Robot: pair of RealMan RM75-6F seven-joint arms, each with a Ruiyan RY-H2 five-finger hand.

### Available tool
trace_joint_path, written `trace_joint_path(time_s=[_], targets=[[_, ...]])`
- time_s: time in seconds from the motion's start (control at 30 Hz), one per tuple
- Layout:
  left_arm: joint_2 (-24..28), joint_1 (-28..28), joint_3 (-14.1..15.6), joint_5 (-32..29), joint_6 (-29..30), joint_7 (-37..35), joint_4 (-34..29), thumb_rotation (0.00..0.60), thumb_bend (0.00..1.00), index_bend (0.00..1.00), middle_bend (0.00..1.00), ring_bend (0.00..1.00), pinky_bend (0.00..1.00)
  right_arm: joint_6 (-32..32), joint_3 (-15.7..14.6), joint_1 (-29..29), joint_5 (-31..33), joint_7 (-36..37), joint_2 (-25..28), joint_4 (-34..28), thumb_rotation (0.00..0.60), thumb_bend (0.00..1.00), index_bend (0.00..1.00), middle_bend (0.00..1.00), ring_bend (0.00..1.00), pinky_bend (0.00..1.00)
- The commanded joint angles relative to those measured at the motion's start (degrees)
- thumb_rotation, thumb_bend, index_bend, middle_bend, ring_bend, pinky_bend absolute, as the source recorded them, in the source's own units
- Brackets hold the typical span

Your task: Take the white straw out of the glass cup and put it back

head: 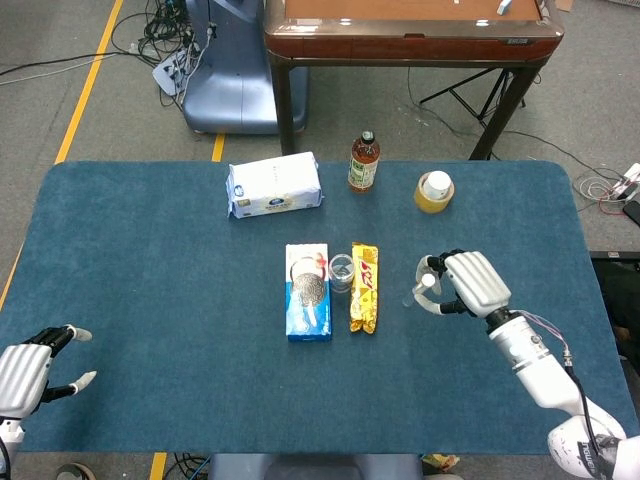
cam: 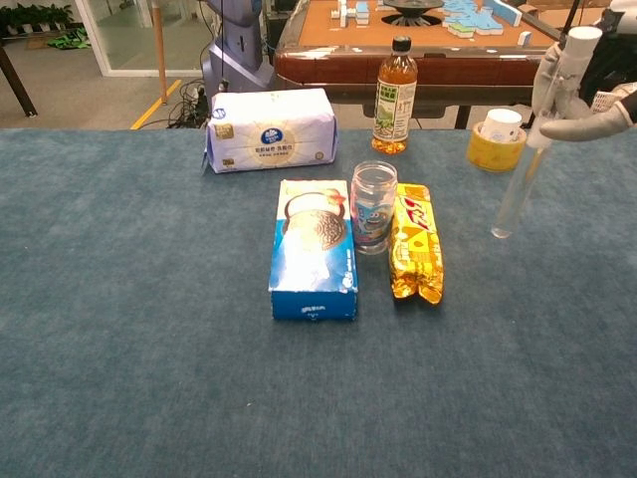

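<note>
The glass cup (cam: 373,206) stands upright in the middle of the blue table, between a cookie box and a yellow snack bar; in the head view the cup (head: 341,271) looks empty. My right hand (head: 466,283) holds the white straw (cam: 526,169) near its top, right of the cup and well clear of it. The straw hangs almost upright, its lower end just above the cloth. From the head camera the straw (head: 417,291) shows only as a short stub. My left hand (head: 24,373) hovers open at the table's near left corner.
A blue cookie box (cam: 314,248) and a yellow snack bar (cam: 415,240) flank the cup. Behind them are a white tissue pack (cam: 269,129), a tea bottle (cam: 396,96) and a yellow tape roll (cam: 496,142). A wooden table (head: 410,30) stands beyond.
</note>
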Motion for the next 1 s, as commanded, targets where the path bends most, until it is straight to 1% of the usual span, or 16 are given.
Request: trace_joint_path(time_s=[0.03,0.17,0.2,0.3,0.4,0.5,0.6,0.8,0.83,0.9,1.0], targets=[[0.0,0.0,0.0,0.0,0.0,0.1,-0.1,0.600,0.16,0.40,0.41,0.35,0.52,-1.4,0.3,0.7,4.5,-3.4,-0.3,-2.1,0.600,0.57,0.75,0.70,0.50,0.40],[0.1,0.0,0.0,0.0,0.1,-0.2,-0.1,0.600,0.16,0.40,0.41,0.35,0.52,-0.1,1.3,0.0,0.2,4.8,-1.8,-1.3,0.600,0.57,0.75,0.70,0.50,0.40],[0.1,0.0,0.0,0.0,0.1,-0.3,-0.1,0.600,0.16,0.40,0.41,0.35,0.52,0.8,1.5,-0.3,-1.6,7.5,-2.2,-0.9,0.600,0.57,0.75,0.70,0.50,0.40],[0.2,0.0,0.0,0.0,0.1,-0.5,0.0,0.600,0.16,0.40,0.41,0.35,0.52,3.2,1.8,-0.9,-5.6,12.5,-3.0,0.5,0.600,0.57,0.75,0.70,0.50,0.40],[0.2,0.1,0.0,0.0,0.2,-0.6,0.0,0.600,0.16,0.40,0.41,0.35,0.52,4.5,1.5,-1.3,-7.7,14.0,-3.3,1.5,0.600,0.57,0.75,0.70,0.50,0.40],[0.2,0.1,0.0,0.1,0.2,-0.6,0.0,0.600,0.16,0.40,0.41,0.35,0.52,4.4,1.1,-1.3,-7.8,13.2,-2.8,2.0,0.600,0.57,0.75,0.70,0.50,0.40],[0.2,0.0,0.1,0.1,0.1,-0.5,0.0,0.600,0.16,0.40,0.41,0.35,0.52,4.0,1.0,-1.4,-6.5,10.4,-2.5,2.3,0.600,0.57,0.75,0.70,0.50,0.40],[0.1,0.0,0.1,0.0,-0.1,-0.3,0.0,0.600,0.16,0.40,0.41,0.35,0.52,3.5,0.9,-1.0,-1.2,-1.8,-2.3,1.8,0.600,0.57,0.75,0.70,0.50,0.40],[0.1,-0.1,0.1,0.0,-0.1,-0.3,0.0,0.600,0.16,0.40,0.41,0.35,0.52,3.7,0.9,-1.0,-0.7,-2.7,-2.6,1.6,0.600,0.57,0.75,0.70,0.50,0.40],[0.1,-0.1,0.0,-0.1,-0.1,-0.3,0.0,0.600,0.16,0.40,0.41,0.35,0.52,3.8,1.2,-1.0,0.0,-2.7,-3.3,1.3,0.600,0.57,0.75,0.70,0.50,0.40],[0.1,0.0,0.0,-0.1,-0.1,-0.4,0.0,0.600,0.16,0.40,0.41,0.35,0.52,3.9,1.6,-0.9,-0.2,-0.5,-4.1,1.4,0.600,0.57,0.75,0.70,0.50,0.40]])
